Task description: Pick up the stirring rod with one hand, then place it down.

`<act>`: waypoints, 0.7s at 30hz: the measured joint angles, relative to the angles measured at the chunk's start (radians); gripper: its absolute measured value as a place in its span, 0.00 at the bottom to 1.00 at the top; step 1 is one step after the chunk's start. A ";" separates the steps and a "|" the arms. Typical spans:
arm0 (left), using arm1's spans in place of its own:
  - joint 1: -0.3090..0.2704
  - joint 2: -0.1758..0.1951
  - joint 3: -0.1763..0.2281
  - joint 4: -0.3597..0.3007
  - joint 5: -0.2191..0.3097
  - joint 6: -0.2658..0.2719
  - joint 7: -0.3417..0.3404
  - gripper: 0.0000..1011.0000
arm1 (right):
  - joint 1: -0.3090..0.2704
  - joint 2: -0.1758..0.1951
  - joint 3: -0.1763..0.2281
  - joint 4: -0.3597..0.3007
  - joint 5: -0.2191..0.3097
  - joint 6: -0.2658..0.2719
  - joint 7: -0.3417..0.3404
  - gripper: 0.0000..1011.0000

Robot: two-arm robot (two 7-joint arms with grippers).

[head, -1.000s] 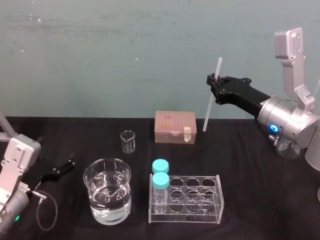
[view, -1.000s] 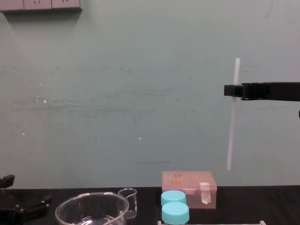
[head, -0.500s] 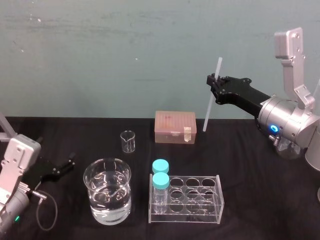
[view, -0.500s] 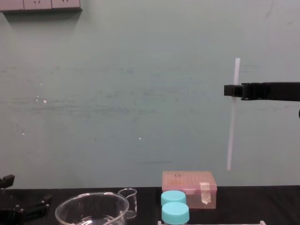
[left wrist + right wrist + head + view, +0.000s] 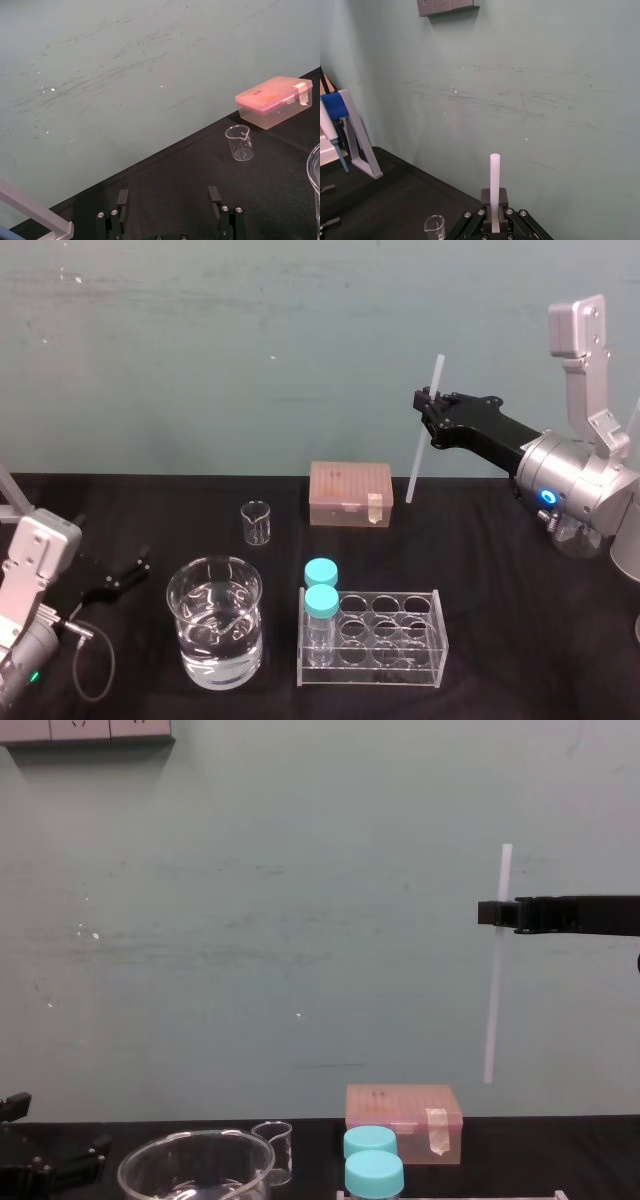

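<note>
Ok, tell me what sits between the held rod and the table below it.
Nothing visible does. The right gripper holds the stirring rod near upright in the air, right of the pink box; the left gripper sits low at the far left.

Neither gripper (image 5: 138, 569) has shifted

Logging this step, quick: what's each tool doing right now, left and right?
Left tool: open, empty.
Right tool: closed on the stirring rod, holding it upright in the air.
</note>
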State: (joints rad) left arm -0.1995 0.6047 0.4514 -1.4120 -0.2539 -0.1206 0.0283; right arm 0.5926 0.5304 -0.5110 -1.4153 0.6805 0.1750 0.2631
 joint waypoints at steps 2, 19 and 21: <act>0.000 0.000 0.000 0.000 0.000 0.000 0.000 0.99 | 0.000 0.000 0.000 0.000 0.000 0.000 0.000 0.07; 0.000 0.000 0.000 0.000 0.000 0.000 0.000 0.99 | 0.000 0.000 0.000 0.000 0.000 0.000 0.000 0.07; 0.000 0.000 0.000 0.000 0.000 0.000 0.000 0.99 | 0.000 0.000 0.000 0.000 0.000 0.000 0.000 0.07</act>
State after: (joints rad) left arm -0.1995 0.6047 0.4514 -1.4120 -0.2539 -0.1206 0.0283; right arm 0.5926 0.5304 -0.5110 -1.4153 0.6805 0.1750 0.2631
